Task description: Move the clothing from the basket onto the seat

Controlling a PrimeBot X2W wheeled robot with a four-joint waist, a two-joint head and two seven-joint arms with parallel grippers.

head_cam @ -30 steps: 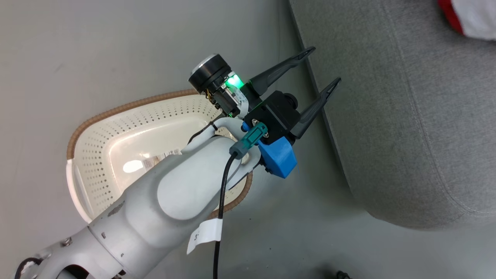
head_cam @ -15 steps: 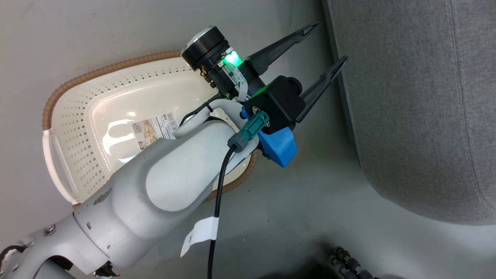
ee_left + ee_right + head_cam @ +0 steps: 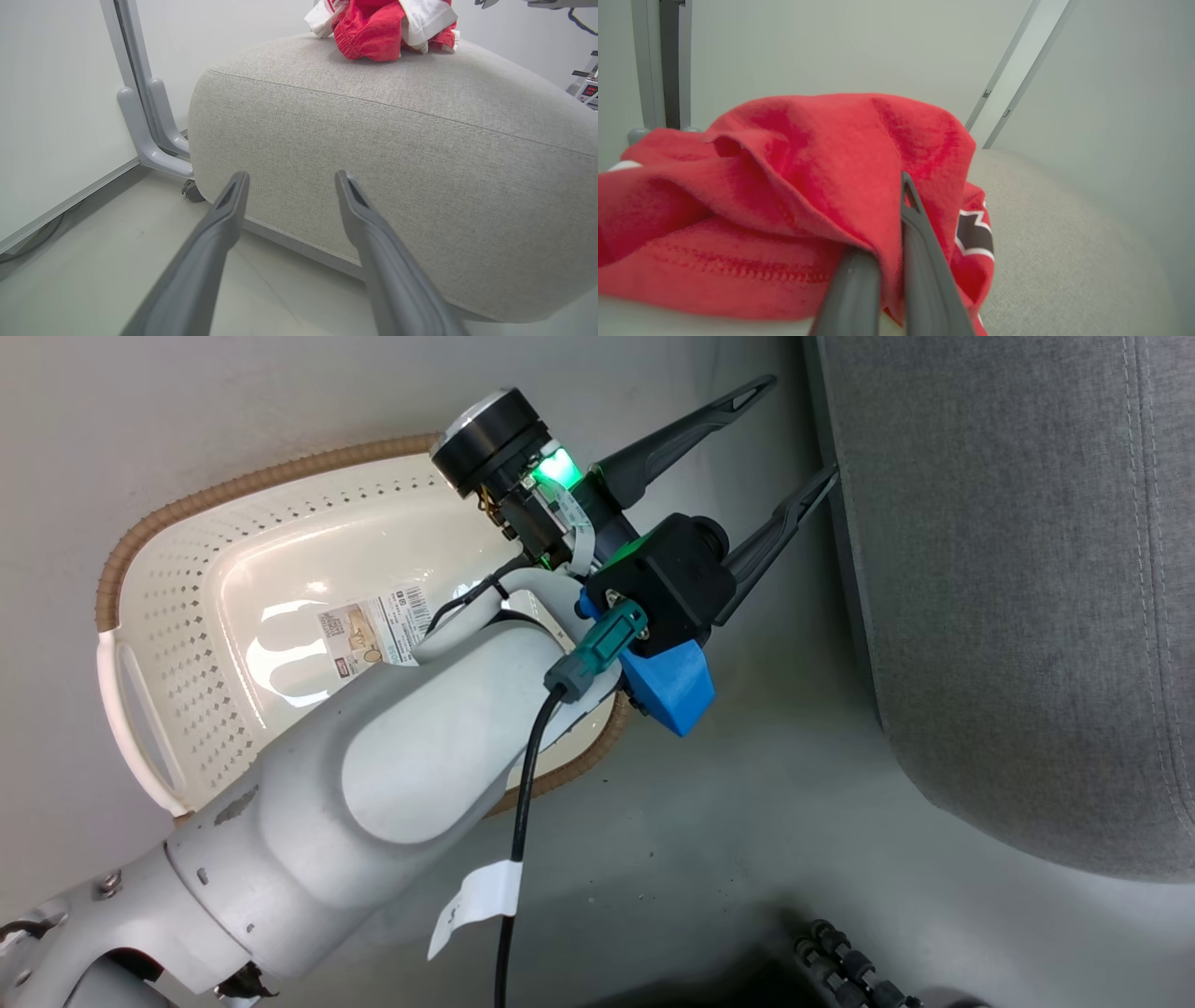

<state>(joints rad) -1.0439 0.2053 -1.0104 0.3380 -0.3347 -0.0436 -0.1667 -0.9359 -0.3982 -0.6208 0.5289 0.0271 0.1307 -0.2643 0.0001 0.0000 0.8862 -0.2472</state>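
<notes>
sticker: on the basket bottom, with a barcode and small print too fine to read.
tag: white, wrapped on a black cable; 1 dark mark on it, not legible.
patch: black shape with a white outline on the red cloth; no letters can be made out.
display: red digits at the far right, too small to read.
floor: smooth, pale grey-green, faintly glossy; basket and seat stand on it, near each other but apart.
room: plain white panel and a grey metal frame on a dark caster, just beside the seat's corner.
seat material: grey woven upholstery, rounded corner, stitched seam along the side.
basket material: cream plastic, perforated walls, brown woven-look rim, white handle, shiny bottom.
clothing: soft red fabric with white panels, heaped on top of the seat; in the right wrist view a red fold hangs over the seat.
left gripper: 2 dark fingers spread wide, nothing between them, above the floor, pointing at the seat's side.
right gripper: fingers pinched together on the red fold.
</notes>
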